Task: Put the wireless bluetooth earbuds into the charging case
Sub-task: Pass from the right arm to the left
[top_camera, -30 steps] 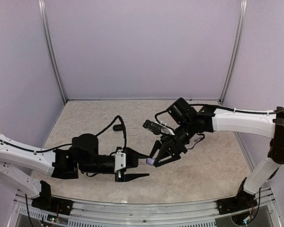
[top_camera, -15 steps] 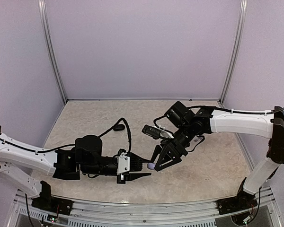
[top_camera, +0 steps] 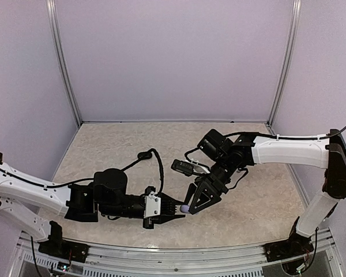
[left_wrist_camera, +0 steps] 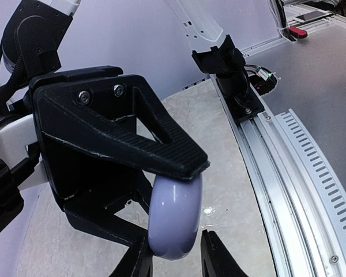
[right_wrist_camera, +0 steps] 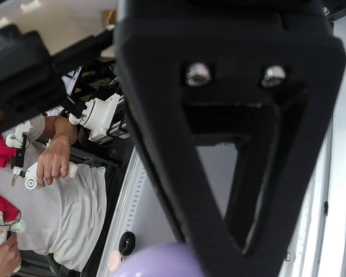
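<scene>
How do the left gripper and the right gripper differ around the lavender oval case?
The right gripper clamps the lavender oval case between its fingers; the left gripper only flanks the case's end with its fingers, contact unclear. The right gripper reaches in from the far right; the left gripper from the near left. Both are black and meet at the case.

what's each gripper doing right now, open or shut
left gripper: fingers either side of the lavender case, grip cannot be told
right gripper: closed on the lavender case
</scene>
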Action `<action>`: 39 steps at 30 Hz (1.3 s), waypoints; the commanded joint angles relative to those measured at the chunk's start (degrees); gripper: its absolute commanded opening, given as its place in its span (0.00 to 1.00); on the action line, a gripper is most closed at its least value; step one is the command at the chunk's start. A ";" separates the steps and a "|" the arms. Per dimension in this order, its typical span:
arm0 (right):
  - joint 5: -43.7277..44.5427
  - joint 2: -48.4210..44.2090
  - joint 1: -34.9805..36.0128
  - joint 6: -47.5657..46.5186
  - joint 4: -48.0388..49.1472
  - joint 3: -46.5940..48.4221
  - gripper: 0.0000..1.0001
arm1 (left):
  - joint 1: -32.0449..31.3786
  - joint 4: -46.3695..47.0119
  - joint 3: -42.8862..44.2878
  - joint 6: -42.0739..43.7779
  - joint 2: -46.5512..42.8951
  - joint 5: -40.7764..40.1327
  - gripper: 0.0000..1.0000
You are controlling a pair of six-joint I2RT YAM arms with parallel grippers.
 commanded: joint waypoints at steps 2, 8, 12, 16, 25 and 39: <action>-2.71 1.09 1.49 -2.82 4.17 1.47 0.25 | -1.82 3.95 3.55 0.38 1.71 2.95 0.31; -2.74 0.92 1.62 -3.03 4.17 1.21 0.25 | -1.83 4.79 3.78 0.30 1.66 2.89 0.33; -2.78 0.74 1.67 -3.28 3.92 1.26 0.25 | -1.78 6.31 3.07 -0.08 1.32 2.83 0.39; -3.12 0.50 1.80 -3.46 3.83 1.24 0.25 | -1.82 5.46 3.30 0.27 1.45 2.97 0.35; -3.63 0.12 3.00 -4.27 2.48 1.29 0.25 | -1.59 2.07 2.65 0.73 1.73 1.62 0.36; -3.66 0.25 3.71 -4.84 1.80 1.12 0.24 | -1.59 -0.89 2.04 1.77 0.02 -0.77 0.35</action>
